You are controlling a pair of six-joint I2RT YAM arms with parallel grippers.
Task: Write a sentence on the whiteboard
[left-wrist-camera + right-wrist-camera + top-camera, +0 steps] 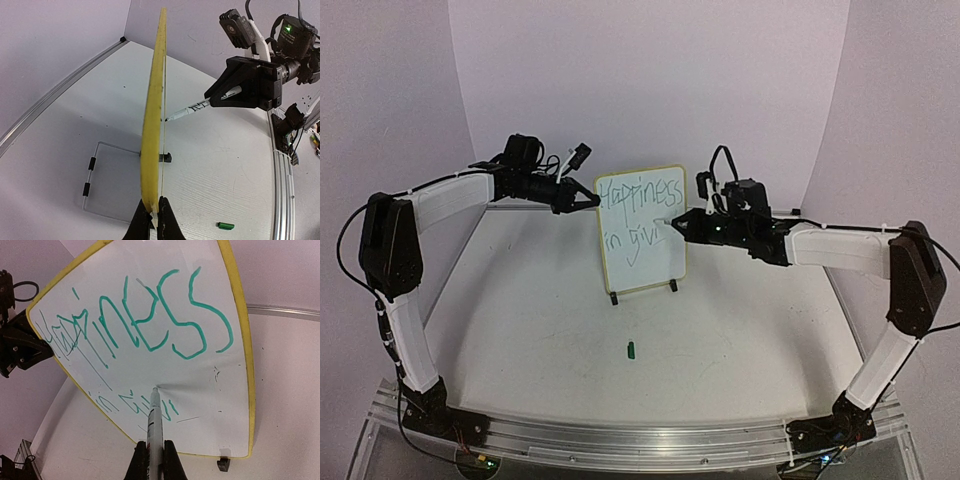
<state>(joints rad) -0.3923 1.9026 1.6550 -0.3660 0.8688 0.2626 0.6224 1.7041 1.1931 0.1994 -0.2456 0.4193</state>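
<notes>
The whiteboard (652, 265) stands upright on the table, its yellow rim seen edge-on in the left wrist view (152, 125). The sentence (640, 192) is in green: "Happiness" on top and "in giv" below, large in the right wrist view (150, 315). My left gripper (592, 203) is shut on the whiteboard's left edge, the rim pinched between its fingertips (155, 202). My right gripper (682, 226) is shut on a white pen (154, 420), and the pen's tip touches the board just right of "giv". From the left wrist the pen (192, 107) meets the board's face.
A wire stand (91, 163) with black feet (614, 298) props the board from behind. A small green pen cap (631, 349) lies on the table in front of the board. Aluminium rails line the table's edges (280, 165).
</notes>
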